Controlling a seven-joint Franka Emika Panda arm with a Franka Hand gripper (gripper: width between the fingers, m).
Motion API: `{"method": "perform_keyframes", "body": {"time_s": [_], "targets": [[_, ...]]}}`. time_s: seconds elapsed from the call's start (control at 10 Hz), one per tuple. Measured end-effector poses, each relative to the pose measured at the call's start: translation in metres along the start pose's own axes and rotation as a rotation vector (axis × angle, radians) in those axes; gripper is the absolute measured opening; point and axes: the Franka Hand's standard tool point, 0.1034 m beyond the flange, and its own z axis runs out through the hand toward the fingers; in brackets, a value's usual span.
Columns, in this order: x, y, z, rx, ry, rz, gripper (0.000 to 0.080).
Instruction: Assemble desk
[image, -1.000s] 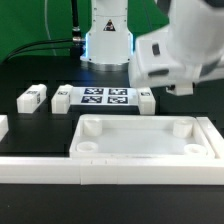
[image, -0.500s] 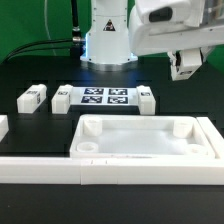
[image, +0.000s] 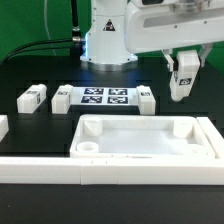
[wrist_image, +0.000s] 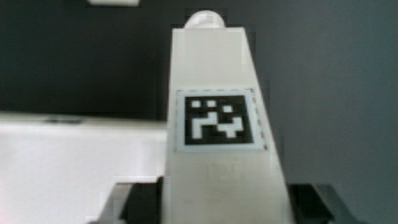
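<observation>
The white desk top (image: 146, 152), a tray with raised rim and corner sockets, lies at the front middle of the table. My gripper (image: 184, 62) is shut on a white square leg (image: 182, 82) and holds it upright in the air above the tray's far corner on the exterior view's right. In the wrist view the leg (wrist_image: 217, 80) fills the middle with its black-and-white tag (wrist_image: 217, 120) facing the camera, between my fingers (wrist_image: 135, 202). The tray's rim (wrist_image: 54, 125) shows beside it. Three more legs lie behind the tray (image: 33, 97), (image: 62, 98), (image: 146, 97).
The marker board (image: 105, 97) lies between the loose legs, in front of the robot base (image: 108, 40). Another white part (image: 3, 127) lies at the exterior view's left edge. A long low white border wall (image: 60, 170) runs along the front.
The arm has swung clear of the camera, and my gripper has moved up with the leg toward the tray's far right corner. The tray and loose legs have not moved.
</observation>
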Motion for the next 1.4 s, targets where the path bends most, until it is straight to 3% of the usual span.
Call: {"method": "perform_keyframes", "body": {"time_s": [0.2, 0.4, 0.6, 0.8, 1.2, 1.4], "targets": [[0.014, 0.0, -0.007, -0.009, 0.13, -0.003, 0.0288], [0.014, 0.005, -0.003, -0.026, 0.264, -0.015, 0.0288], [0.04, 0.014, -0.005, -0.056, 0.403, -0.098, 0.0288], [0.055, 0.011, -0.015, -0.053, 0.391, -0.125, 0.0288], [0.053, 0.012, -0.009, -0.054, 0.387, -0.125, 0.0288], [0.08, 0.008, -0.014, -0.051, 0.4, -0.156, 0.0288]]}}
